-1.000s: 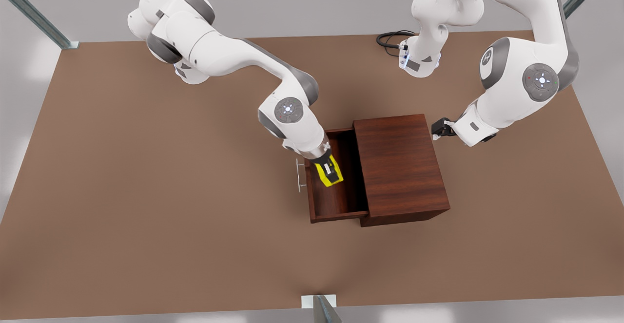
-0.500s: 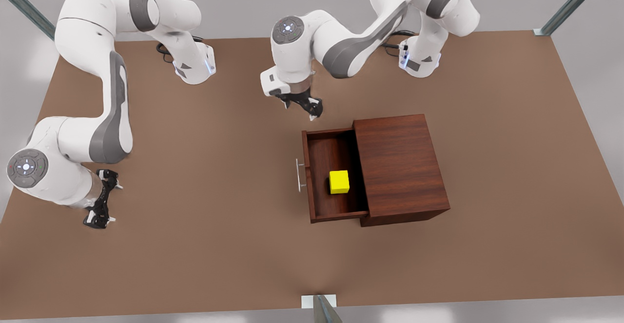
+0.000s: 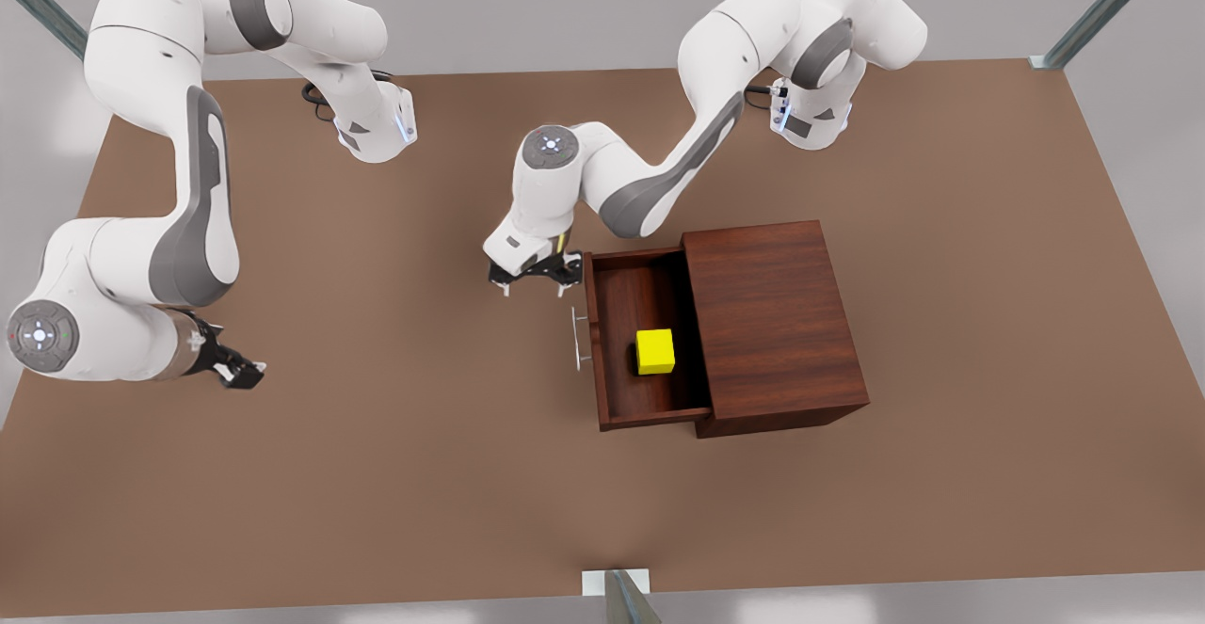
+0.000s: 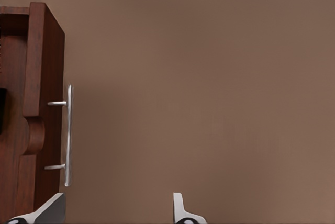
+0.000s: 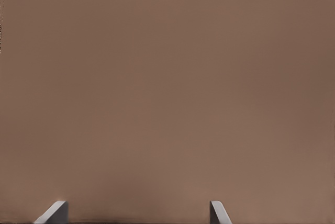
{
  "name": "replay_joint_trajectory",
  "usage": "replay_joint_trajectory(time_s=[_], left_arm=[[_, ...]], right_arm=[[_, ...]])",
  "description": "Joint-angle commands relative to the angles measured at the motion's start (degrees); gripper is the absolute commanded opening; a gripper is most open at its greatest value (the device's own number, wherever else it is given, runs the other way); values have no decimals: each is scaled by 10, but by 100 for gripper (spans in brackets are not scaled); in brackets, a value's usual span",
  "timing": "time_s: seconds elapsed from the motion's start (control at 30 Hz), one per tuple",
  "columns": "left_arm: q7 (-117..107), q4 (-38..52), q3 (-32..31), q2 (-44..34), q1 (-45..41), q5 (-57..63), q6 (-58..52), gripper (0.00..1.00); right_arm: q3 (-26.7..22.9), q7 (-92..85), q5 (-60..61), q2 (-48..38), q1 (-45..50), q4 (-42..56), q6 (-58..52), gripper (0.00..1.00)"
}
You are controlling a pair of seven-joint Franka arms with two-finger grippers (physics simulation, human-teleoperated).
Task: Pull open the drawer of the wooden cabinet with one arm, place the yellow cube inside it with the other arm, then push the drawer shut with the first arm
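Having descended, the left pincer (image 3: 537, 285) hovers beside the open drawer (image 3: 650, 412).

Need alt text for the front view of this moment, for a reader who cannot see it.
The drawer of the wooden cabinet stands pulled open with the yellow cube resting inside. The left hand, open, hovers by the drawer's front corner near the silver handle. The right hand waits over the table at the front view's far left.
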Motion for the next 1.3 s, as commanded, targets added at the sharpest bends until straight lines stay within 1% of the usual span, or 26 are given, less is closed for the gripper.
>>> replay_joint_trajectory(time_s=[0.0,0.13,0.37,0.57,0.67,0.97,1.1,1.27], left_arm=[[-241,3,2,7,3,2,40,100],[-241,24,2,22,9,2,60,100],[-210,24,3,59,20,2,131,100],[-157,24,17,84,19,6,128,100],[-152,24,17,95,18,33,126,100],[-102,24,17,95,7,133,29,100],[-41,24,18,90,5,171,-23,100],[4,24,20,84,6,184,-58,100]], right_arm=[[0,-366,0,0,0,0,-17,100],[1,-363,-2,3,0,0,-13,100],[1,-361,-2,4,0,0,-12,100],[2,-360,-2,4,1,0,-12,100],[2,-360,-2,4,1,0,-12,100],[2,-360,-2,5,1,0,-12,100],[2,-360,-2,5,1,0,-12,100],[2,-360,-2,4,1,0,-12,100]])
